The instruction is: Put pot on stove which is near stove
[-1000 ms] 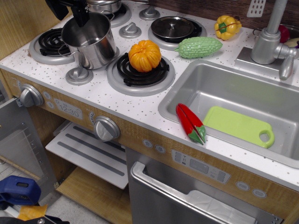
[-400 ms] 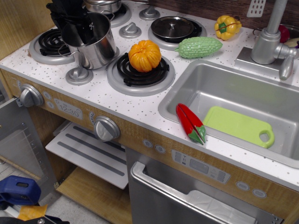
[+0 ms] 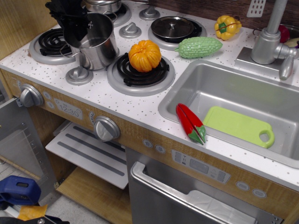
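Note:
The pot (image 3: 99, 49), shiny steel with tall straight sides, stands on the white cooktop between the front-left stove burner (image 3: 48, 44) and the front-middle burner (image 3: 140, 77). My black gripper (image 3: 76, 31) reaches down from the upper left over the pot's left rim, one finger inside and one outside. The fingers look closed on the rim. The pot's base still seems to rest on the cooktop. The front-left burner is bare; an orange pumpkin (image 3: 145, 55) sits on the front-middle one.
A grey knob cap (image 3: 79, 74) lies just in front of the pot. A smaller steel pot (image 3: 103, 5) and a black-centred pan (image 3: 173, 27) occupy the back burners. A green gourd (image 3: 198, 46), a yellow pepper (image 3: 227, 25), the sink (image 3: 219, 88), a red chilli (image 3: 190, 123) and a green board (image 3: 240, 126) lie to the right.
My gripper has come down from above the pot's back-left edge onto its left rim. The pot has shifted slightly and stands straighter.

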`<act>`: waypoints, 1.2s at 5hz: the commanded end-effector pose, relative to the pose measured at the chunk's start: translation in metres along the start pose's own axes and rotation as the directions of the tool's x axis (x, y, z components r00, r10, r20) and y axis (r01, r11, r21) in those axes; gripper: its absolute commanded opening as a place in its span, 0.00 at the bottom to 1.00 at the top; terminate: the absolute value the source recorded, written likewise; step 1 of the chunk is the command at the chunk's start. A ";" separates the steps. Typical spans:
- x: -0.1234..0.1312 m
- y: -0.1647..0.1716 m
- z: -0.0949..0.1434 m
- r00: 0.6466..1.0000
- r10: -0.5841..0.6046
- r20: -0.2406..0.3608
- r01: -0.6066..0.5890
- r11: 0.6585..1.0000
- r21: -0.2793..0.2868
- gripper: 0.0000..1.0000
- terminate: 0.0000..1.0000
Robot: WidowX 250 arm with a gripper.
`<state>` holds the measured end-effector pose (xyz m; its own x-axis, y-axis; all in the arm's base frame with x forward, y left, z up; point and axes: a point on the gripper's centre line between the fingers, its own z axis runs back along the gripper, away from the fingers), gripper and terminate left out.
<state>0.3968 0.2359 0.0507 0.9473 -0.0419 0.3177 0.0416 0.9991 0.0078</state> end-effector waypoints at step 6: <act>0.017 0.054 0.056 0.976 -0.211 -0.051 0.217 0.954 0.207 0.00 0.00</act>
<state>0.3956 0.2869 0.0738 0.9430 -0.2534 0.2160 0.2004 0.9500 0.2396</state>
